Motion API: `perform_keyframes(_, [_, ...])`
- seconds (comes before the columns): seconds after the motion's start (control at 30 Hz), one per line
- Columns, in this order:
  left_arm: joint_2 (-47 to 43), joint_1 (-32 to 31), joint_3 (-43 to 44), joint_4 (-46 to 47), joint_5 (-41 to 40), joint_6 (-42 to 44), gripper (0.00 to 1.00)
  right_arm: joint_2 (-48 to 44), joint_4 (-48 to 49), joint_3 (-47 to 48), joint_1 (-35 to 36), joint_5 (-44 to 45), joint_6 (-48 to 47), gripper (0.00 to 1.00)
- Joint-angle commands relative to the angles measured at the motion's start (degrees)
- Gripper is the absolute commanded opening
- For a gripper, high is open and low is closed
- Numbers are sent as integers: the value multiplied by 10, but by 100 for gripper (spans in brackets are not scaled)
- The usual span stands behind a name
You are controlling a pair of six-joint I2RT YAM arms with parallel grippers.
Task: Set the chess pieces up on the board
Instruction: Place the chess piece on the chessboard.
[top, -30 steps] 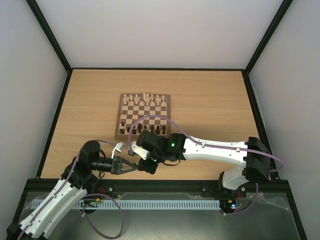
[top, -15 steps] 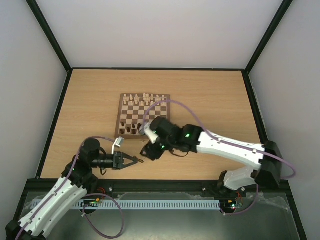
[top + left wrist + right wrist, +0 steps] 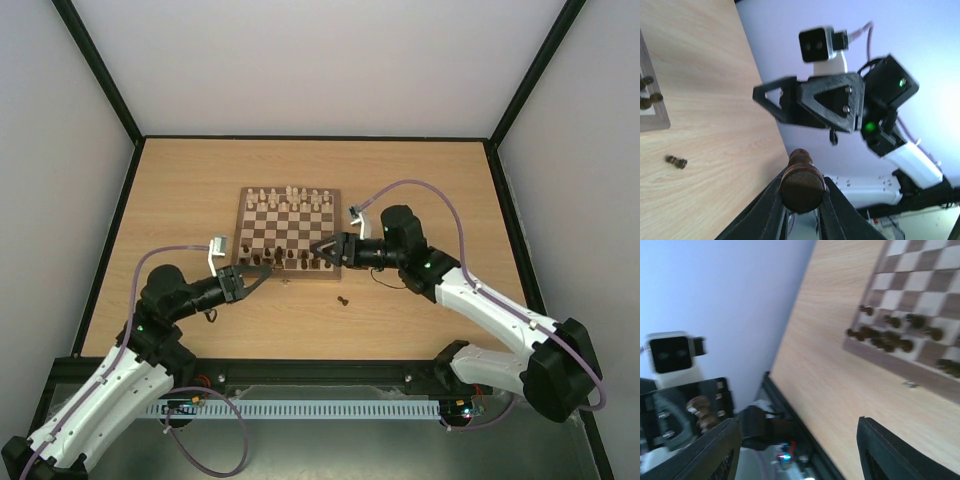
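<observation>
One square wooden board [image 3: 289, 228], checkered dark brown and cream, brown frame, mid tabletop [image 3: 420, 190] of pale wood grain. Two rows of cream pieces [image 3: 290, 197] along far edge. Dark brown chess pieces [image 3: 887, 339] bunched at near edge, count unclear. One loose dark piece [image 3: 343, 301] lying on tabletop just near of board's right corner. Left gripper [image 3: 802, 200] clamped on one turned dark piece [image 3: 801, 180], round base showing, at board's near-left edge. Right gripper [image 3: 797, 422] spread wide, empty, over near-right part.
</observation>
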Motion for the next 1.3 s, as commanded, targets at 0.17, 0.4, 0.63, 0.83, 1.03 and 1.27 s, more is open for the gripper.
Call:
perform_keyframes(0.17, [-5, -1, -16, 117, -103, -97, 2, 46, 428, -70, 1, -152, 305, 65])
perform_keyframes(0.4, [7, -1, -35, 169, -104, -129, 3, 100, 456, -27, 36, -158, 327, 63])
perform_keyframes(0.63, [10, 0, -36, 177, -98, -133, 3, 143, 457, 12, 59, -158, 327, 51])
perform_keyframes(0.83, [10, -1, -38, 178, -97, -133, 3, 155, 451, 29, 66, -160, 321, 44])
perform_keyframes(1.03, [10, -1, -44, 177, -97, -134, 3, 164, 448, 38, 74, -165, 316, 38])
perform_keyframes(1.27, [9, -1, -43, 178, -98, -135, 3, 171, 434, 45, 82, -170, 304, 32])
